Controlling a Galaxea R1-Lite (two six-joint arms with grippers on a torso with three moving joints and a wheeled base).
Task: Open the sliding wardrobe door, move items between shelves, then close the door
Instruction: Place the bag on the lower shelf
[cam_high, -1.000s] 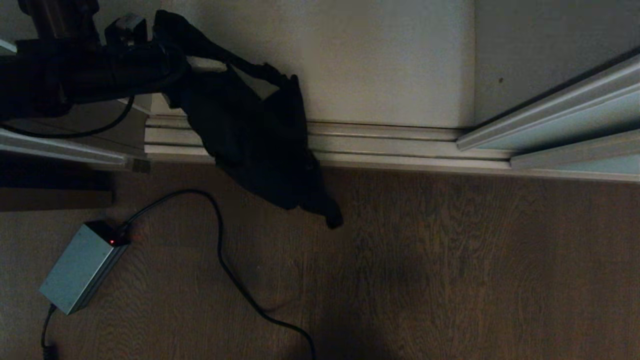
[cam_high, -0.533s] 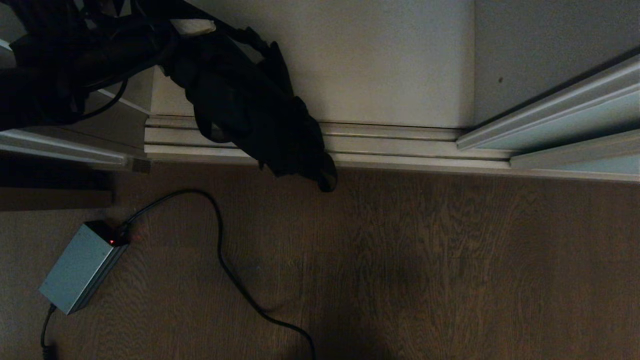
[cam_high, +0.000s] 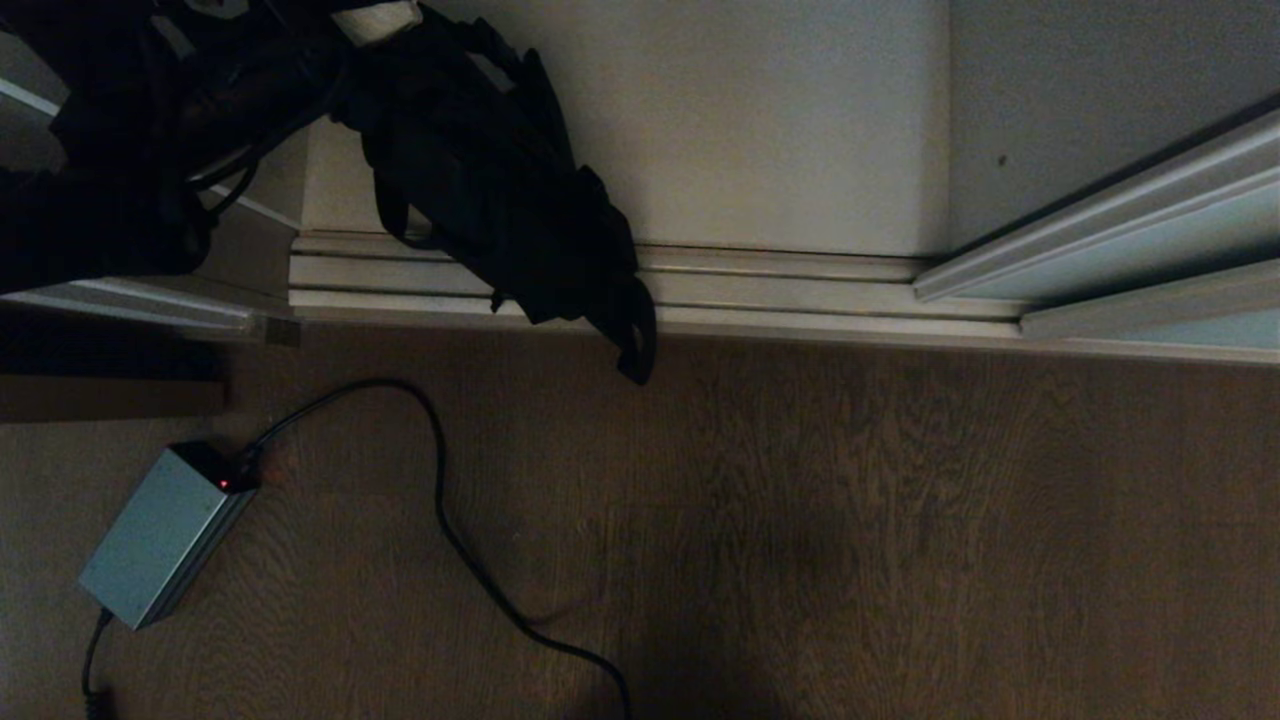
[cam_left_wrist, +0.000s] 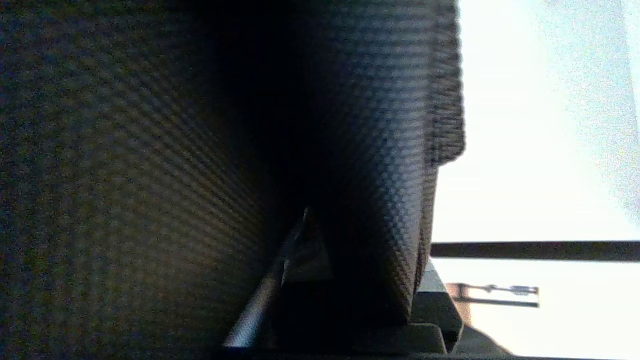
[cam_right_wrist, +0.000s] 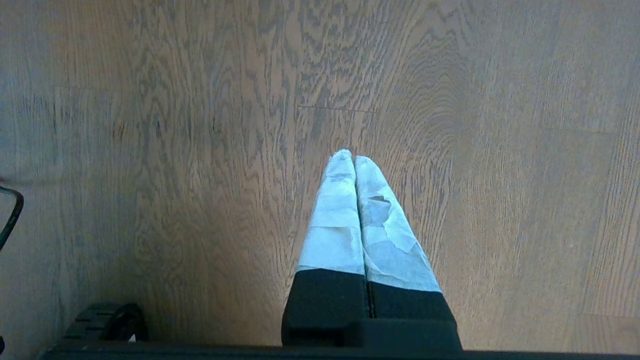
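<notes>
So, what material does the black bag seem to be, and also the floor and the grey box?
The black bag, hanging from the left gripper, looks like woven synthetic fabric: the left wrist view shows a fine matte weave. The floor appears to be wood or wood-look laminate, with clear brown grain. The grey box seems brushed metal, perhaps aluminium, by its dull sheen.

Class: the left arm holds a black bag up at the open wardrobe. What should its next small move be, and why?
Probably keep lifting. The bag hangs from the left gripper, shut on it, and its strap dangles over the floor track, so it likely needs more height before going onto a shelf.
</notes>
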